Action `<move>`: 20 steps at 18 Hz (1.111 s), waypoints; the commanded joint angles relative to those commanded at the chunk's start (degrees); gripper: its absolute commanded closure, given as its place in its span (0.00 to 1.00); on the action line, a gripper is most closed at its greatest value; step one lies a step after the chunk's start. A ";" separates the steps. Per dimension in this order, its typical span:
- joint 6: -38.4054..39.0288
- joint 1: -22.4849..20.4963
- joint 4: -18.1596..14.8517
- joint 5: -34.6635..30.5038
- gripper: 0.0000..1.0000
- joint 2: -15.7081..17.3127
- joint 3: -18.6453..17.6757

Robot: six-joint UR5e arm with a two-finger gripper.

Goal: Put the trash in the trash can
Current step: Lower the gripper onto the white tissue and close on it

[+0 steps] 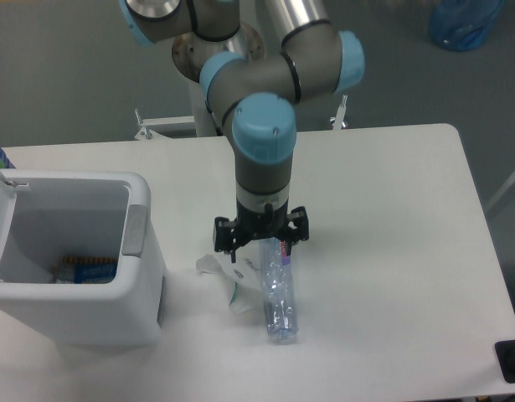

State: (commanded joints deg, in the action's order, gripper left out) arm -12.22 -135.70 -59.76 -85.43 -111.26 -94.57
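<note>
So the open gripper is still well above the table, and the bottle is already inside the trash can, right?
Not quite: in the camera view the bottle lies on the table beside the carton, outside the trash can. The gripper is open, still well above the table.
</note>
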 joint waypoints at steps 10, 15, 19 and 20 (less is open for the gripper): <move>5.71 1.41 0.97 -0.53 0.00 -4.40 0.18; 6.07 1.50 1.40 -1.40 0.12 -5.37 0.35; 6.07 1.76 1.49 -1.49 0.36 -5.37 0.09; 6.07 1.76 1.58 -1.49 0.41 -5.28 -0.09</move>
State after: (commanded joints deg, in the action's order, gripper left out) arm -6.15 -133.95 -58.18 -86.92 -116.54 -94.66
